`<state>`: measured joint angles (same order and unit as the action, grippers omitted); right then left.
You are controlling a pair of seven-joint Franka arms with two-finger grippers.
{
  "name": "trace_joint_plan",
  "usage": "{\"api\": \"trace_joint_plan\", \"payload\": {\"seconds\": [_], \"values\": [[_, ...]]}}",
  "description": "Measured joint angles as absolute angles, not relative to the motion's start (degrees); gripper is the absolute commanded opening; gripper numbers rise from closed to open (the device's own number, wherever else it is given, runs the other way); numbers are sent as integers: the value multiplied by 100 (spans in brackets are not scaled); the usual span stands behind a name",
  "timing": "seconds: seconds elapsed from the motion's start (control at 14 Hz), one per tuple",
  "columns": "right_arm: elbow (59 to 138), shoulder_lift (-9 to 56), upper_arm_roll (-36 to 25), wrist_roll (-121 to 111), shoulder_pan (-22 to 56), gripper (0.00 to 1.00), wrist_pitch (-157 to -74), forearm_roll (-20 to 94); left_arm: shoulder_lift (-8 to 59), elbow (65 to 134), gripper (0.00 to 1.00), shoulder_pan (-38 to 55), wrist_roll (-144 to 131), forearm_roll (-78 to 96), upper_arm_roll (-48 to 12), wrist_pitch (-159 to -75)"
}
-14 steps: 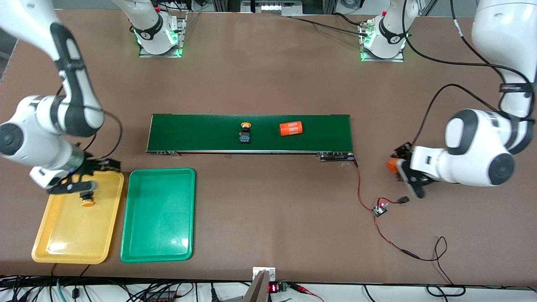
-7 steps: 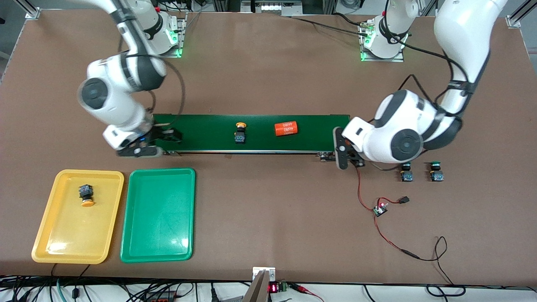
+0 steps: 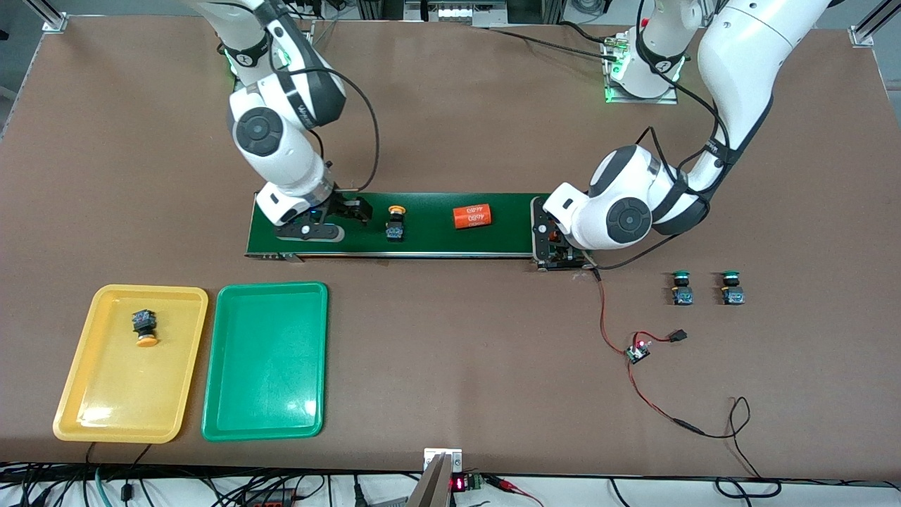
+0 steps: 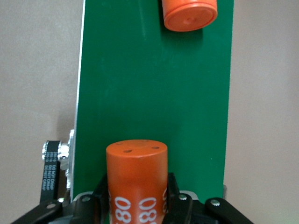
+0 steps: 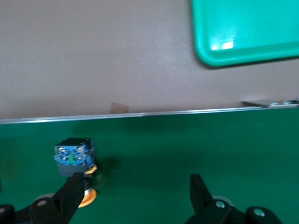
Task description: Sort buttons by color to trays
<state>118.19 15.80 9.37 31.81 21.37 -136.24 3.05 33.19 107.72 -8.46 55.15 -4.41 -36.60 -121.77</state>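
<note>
Orange shows in the left wrist view: the left gripper (image 4: 136,205) pinches an orange cylinder (image 4: 136,179) over the green belt (image 3: 422,243). The front view hides this. The right gripper (image 3: 331,220) is spread beside a yellow button (image 3: 395,224) on the belt. Another yellow button (image 3: 143,328) lies in the yellow tray (image 3: 91,408). Two green buttons (image 3: 681,287) stand on the brown worktop (image 3: 450,127).

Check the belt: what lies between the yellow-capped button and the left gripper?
One orange cylinder lies on the conveyor belt between the yellow-capped button and left gripper, per the front view.

an orange cylinder (image 3: 471,216) lies on the dark-green conveyor belt (image 3: 429,243).
</note>
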Motion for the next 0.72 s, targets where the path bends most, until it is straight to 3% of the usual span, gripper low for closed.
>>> {"api": "trace_joint_plan", "payload": {"seconds": [0.43,0.72], "values": [[11833,2077,944,3381,2548,100,-14037,297,3167,10766,100,-987,5504,-441,-3703,-12031],[11833,2110,944,3381,2577,100,-14079,280,2793,10251,100,-1187,5413,-442,-3689,-11425]]}}
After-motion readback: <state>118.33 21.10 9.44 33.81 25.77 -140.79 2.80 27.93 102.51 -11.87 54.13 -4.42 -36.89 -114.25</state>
